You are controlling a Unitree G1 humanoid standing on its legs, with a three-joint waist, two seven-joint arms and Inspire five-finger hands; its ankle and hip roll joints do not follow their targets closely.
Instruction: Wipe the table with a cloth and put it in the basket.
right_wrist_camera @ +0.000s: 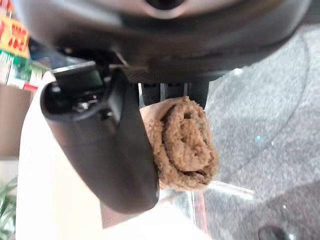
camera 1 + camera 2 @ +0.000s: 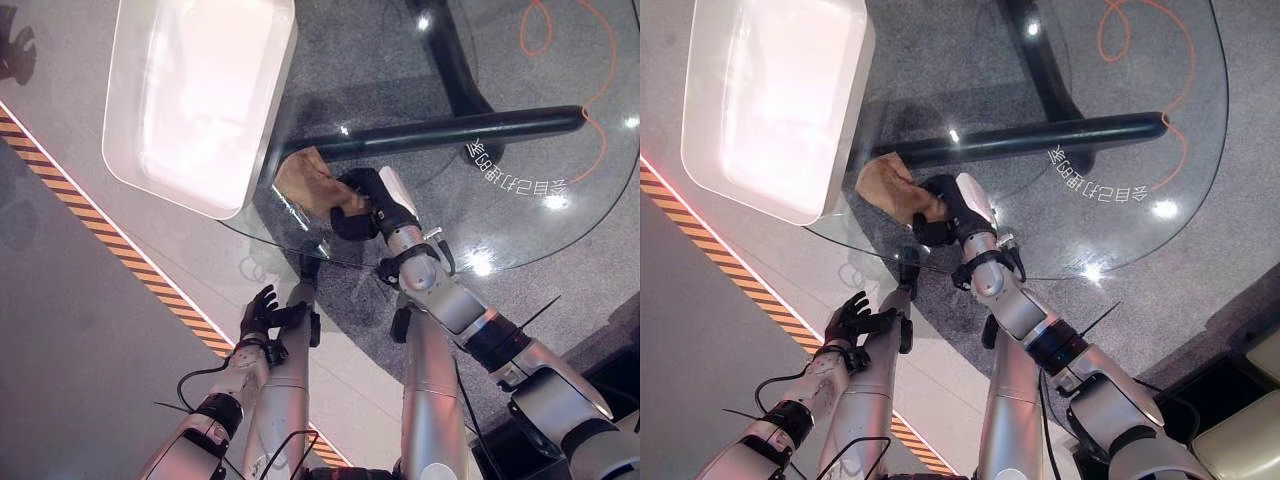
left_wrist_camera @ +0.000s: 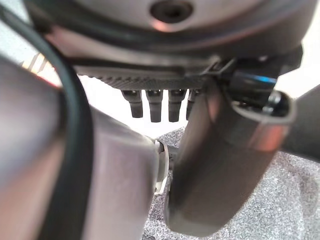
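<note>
From my left eye, the white basket [image 2: 200, 100] sits on the far left part of the round glass desk [image 2: 560, 215], hanging out past the rim on that side; its inside looks bare as far as the glare lets me tell. My right hand [image 2: 372, 205] reaches up from the lower right onto the glass near the near-left rim, just beside the basket's near corner, fingers curled round the brown cloth [image 2: 308, 180], which bunches out toward the basket. My left hand [image 2: 262, 312] hangs below the desk rim over the grey floor [image 2: 70, 330], close to the striped floor tape [image 2: 110, 245], with loose, relaxed fingers holding nothing.

From my right eye, the same cloth [image 2: 885, 185] lies between my right hand [image 2: 952, 212] and the basket [image 2: 775, 100]. The wide right part of the glass is free; a dark desk leg [image 2: 1040, 135] shows beneath it.

At my left wrist, the fingers [image 3: 152, 104] point out straight in a row, holding nothing.

At my right wrist, the cloth [image 1: 185, 145] is rolled up tight and pinched between my thumb [image 1: 122, 150] and fingers, with the desk's glass rim just past it.
</note>
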